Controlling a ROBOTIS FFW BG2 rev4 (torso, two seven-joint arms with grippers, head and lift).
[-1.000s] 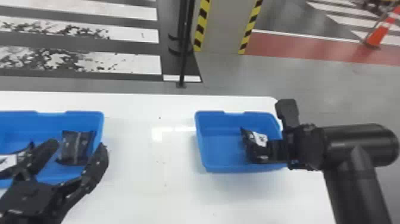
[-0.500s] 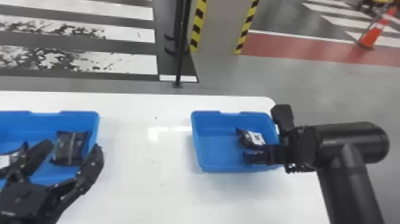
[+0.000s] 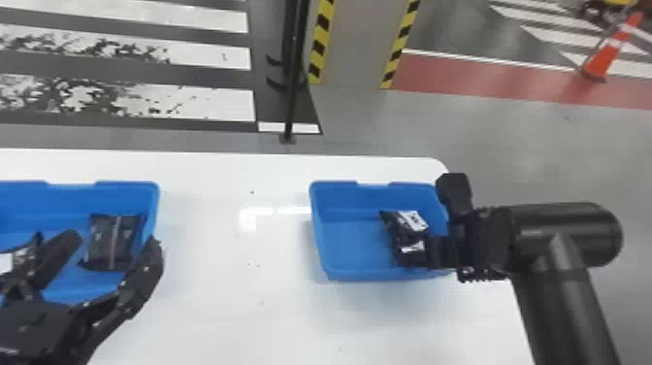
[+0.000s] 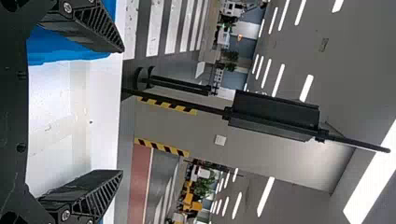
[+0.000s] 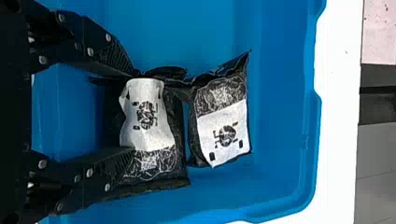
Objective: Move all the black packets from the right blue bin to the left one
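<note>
Since the earlier frame, the right gripper (image 3: 423, 253) has edged leftward in the right bin (image 3: 347, 273), and a white label has come into view on the packet by it. Its jaws stand apart, tips over the near packet (image 5: 150, 116); whether they press on it, I can't say for sure. Just beside that lies the far packet (image 5: 224, 126), labelled too. Over the left bin (image 3: 128, 190), the left gripper (image 3: 116, 240) has its jaws wide, with a dark packet (image 3: 112, 242) in the bin below; another packet (image 3: 25, 255) lies partly hidden by a finger. Both bins sit on the white table (image 3: 233, 310).
</note>
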